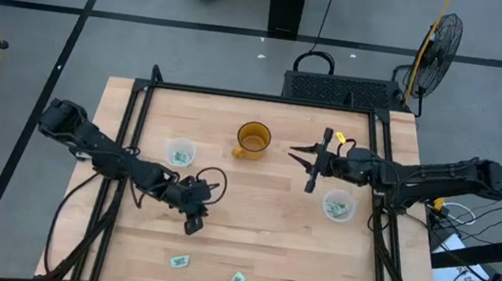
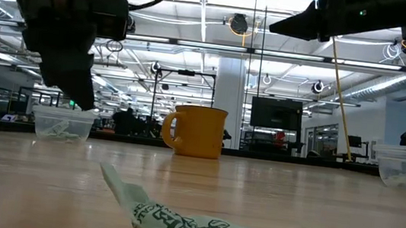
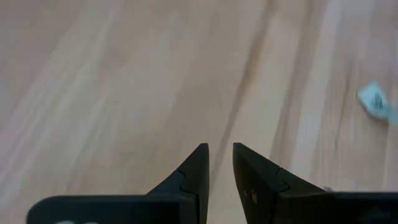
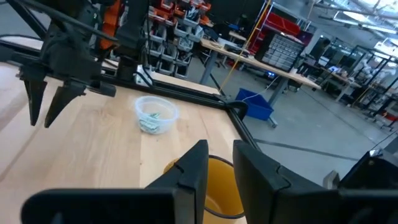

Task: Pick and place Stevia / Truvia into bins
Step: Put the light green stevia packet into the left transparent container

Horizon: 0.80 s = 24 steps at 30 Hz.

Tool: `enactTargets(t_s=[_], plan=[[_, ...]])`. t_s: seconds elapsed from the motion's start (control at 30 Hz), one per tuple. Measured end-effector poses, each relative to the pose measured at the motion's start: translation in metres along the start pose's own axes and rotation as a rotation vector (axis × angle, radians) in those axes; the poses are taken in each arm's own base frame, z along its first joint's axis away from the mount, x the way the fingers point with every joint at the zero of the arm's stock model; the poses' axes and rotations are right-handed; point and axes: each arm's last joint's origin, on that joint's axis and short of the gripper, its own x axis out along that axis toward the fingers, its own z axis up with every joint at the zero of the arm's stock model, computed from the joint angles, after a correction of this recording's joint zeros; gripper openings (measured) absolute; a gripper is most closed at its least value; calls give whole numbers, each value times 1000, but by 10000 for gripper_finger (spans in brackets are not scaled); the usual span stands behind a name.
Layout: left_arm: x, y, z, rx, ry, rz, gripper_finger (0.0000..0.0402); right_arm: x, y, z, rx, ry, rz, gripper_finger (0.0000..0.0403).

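Observation:
Two pale green and white sachets (image 1: 181, 260) (image 1: 237, 280) lie flat on the table near its near edge; one sachet (image 2: 175, 226) fills the low view's foreground and another (image 3: 376, 102) shows in the left wrist view. Two clear cups, the left cup (image 1: 179, 153) and the right cup (image 1: 337, 207), each hold sachets. My left gripper (image 1: 192, 227) hangs above bare wood between the left cup and the loose sachets, its fingers (image 3: 199, 162) a narrow gap apart and empty. My right gripper (image 1: 294, 150) is raised beside the amber mug, also narrowly open and empty.
An amber mug (image 1: 253, 139) stands at the table's far middle, just left of my right gripper (image 4: 217, 149). A black frame (image 1: 141, 98) borders the table's left, far and right sides. Bare wood lies between the two cups and the near edge.

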Motion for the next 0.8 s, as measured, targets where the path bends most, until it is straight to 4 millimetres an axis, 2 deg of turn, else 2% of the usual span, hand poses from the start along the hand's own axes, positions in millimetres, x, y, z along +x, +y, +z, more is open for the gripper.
enactTargets(t_s=[0.07,0.17,0.37,0.5,0.63,0.8], plan=[[0,3,2,-27,-4,8,77,0,-1,0,-15,1,-2,71],[0,4,3,22,-2,10,91,0,-1,0,-19,1,-3,71],[0,4,1,52,24,6,159,0,-1,0,-8,2,-2,71],[0,-2,-4,98,94,-88,194,0,0,-3,-10,25,6,71],[-2,-15,-18,146,147,-140,201,0,1,-5,-15,49,14,71],[-7,-34,-40,152,175,-174,186,0,1,-6,-16,56,16,71]])
